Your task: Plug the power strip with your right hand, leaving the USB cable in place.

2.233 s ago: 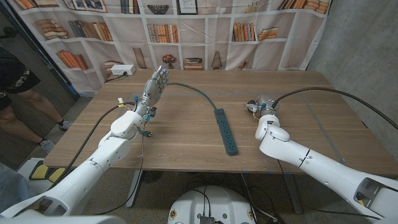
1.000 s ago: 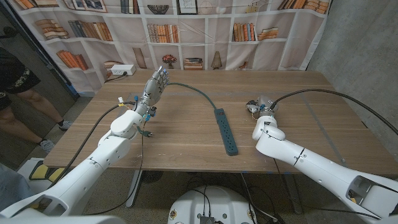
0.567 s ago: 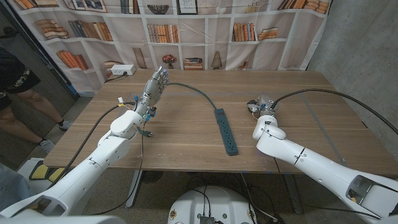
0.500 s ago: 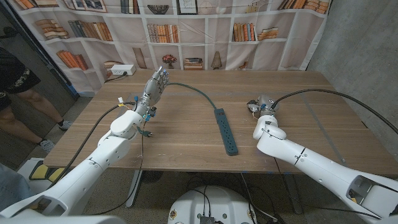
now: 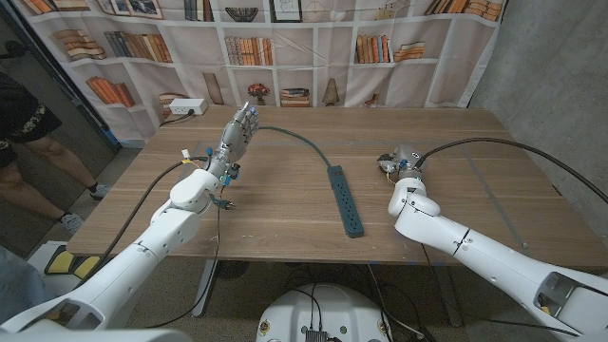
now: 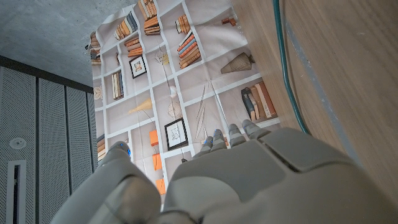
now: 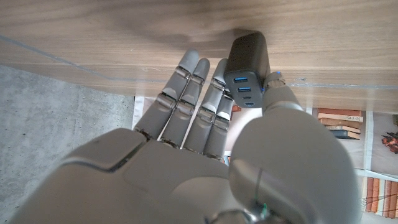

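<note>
I have the right hand pinching a dark USB charger block between thumb and fingers just over the tabletop, so it is ready to carry toward the green power strip lying mid-table, well apart. My left hand is parked level, fingers apart and holding nothing, beside the strip's cord to keep clear.

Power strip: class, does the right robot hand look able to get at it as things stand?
Probably yes. The power strip lies on bare wood between the arms, with nothing between it and the right robot hand. But that hand seems to have a black charger at its fingers, so it may not be free to grasp.
</note>
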